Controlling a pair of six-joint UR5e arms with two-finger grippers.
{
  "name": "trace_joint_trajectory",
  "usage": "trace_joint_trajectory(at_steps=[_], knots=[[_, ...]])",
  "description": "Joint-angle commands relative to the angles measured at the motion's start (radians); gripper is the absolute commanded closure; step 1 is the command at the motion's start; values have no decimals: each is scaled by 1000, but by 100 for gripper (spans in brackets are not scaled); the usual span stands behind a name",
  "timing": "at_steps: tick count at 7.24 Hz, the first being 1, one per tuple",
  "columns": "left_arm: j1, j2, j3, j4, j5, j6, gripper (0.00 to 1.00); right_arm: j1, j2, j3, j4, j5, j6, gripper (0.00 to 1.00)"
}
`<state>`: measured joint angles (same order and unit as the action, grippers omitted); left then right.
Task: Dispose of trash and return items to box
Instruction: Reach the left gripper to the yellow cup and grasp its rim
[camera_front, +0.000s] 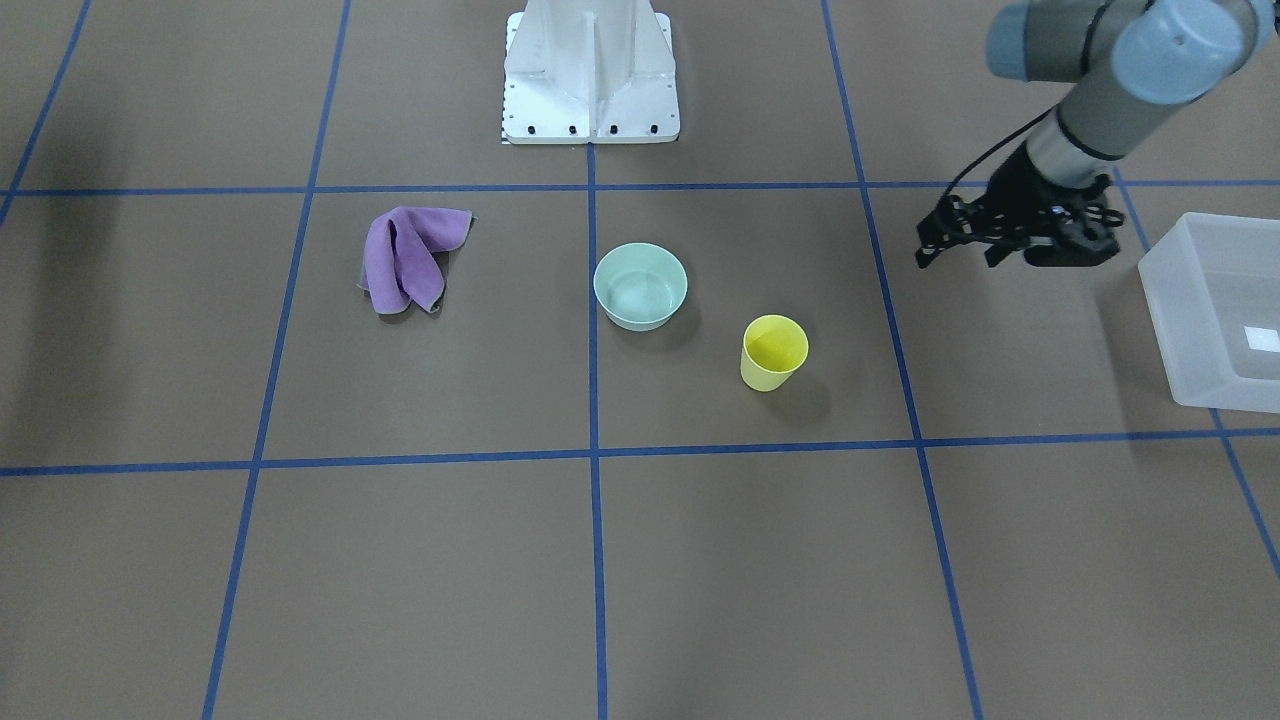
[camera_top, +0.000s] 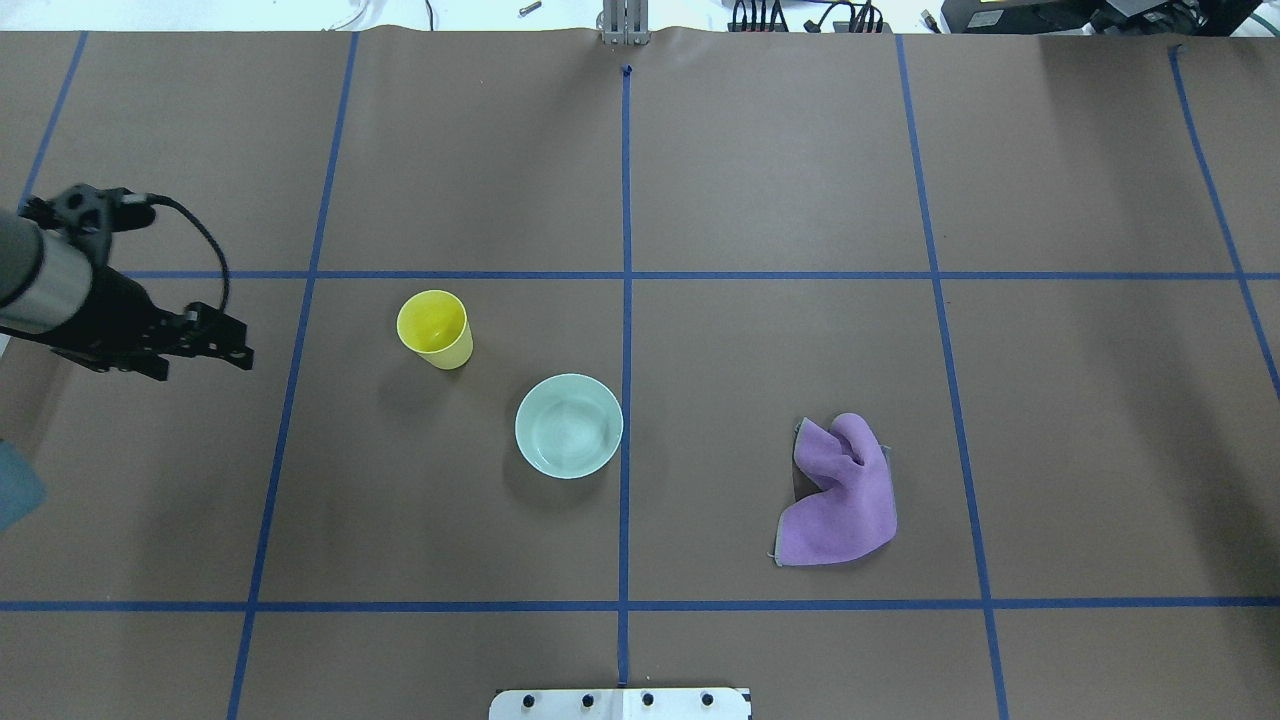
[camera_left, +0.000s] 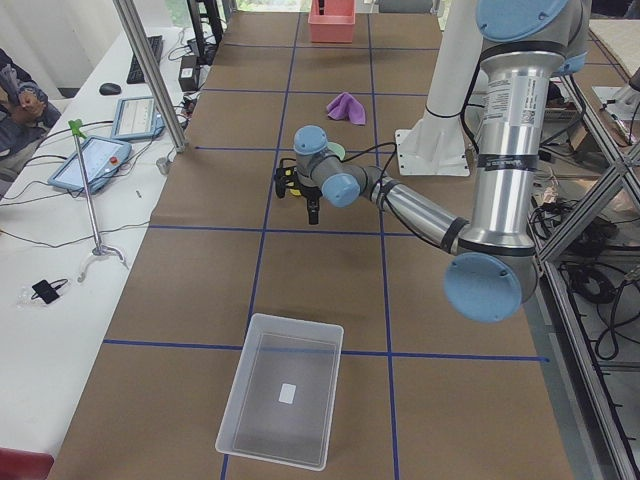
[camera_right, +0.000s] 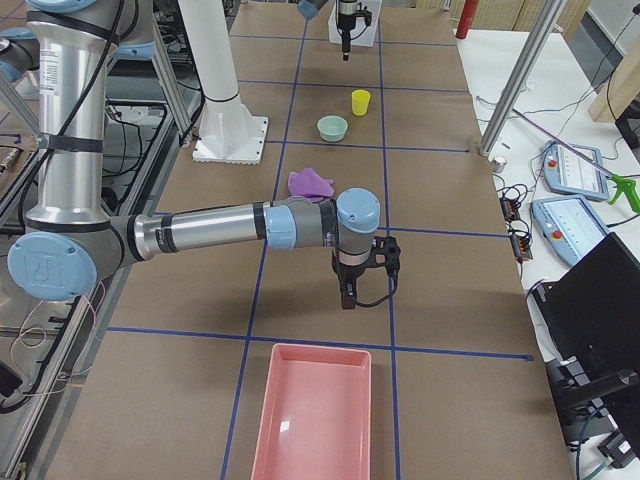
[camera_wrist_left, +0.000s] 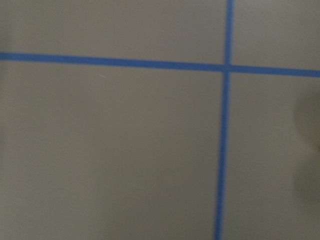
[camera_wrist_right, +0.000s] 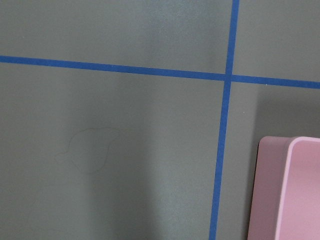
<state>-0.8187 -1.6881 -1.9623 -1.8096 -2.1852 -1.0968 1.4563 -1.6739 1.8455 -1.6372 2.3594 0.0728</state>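
Yellow cup (camera_front: 773, 352) stands upright, mouth up; left gripper (camera_front: 957, 255) splayed wide, empty; right gripper also wide open.

This is looking like a robotics lab: a jointed robot arm (camera_left: 510, 150) is reaching over a paper-covered table (camera_top: 760, 180) gridded with blue tape (camera_top: 626, 300), while at upper left an operator (camera_left: 15, 95) is sitting by tablets (camera_left: 88, 162) and a keyboard (camera_left: 143, 58).

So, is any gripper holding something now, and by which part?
Nothing is held. The left gripper is open and empty, away from the cup and bowl. The right gripper shows nothing in it either.
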Motion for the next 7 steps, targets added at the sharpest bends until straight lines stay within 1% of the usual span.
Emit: trace_joint_trajectory(at_steps=[1, 2, 4, 5, 6, 7], knots=[[99, -193, 14, 209, 47, -64, 2, -1, 5, 0, 0, 0, -1, 0], [104, -249, 76, 213, 38, -66, 2, -4, 6, -2, 0, -3, -2, 0], [99, -281, 134, 208, 36, -60, 2, -4, 8, -2, 0, -3, -2, 0], [78, -318, 167, 204, 39, -64, 2, -4, 11, -2, 0, -3, -2, 0], [64, -323, 202, 199, 45, -61, 2, -4, 11, -2, 0, -3, -1, 0], [64, -352, 267, 164, 48, -66, 2, -4, 11, -2, 0, -2, -1, 0]])
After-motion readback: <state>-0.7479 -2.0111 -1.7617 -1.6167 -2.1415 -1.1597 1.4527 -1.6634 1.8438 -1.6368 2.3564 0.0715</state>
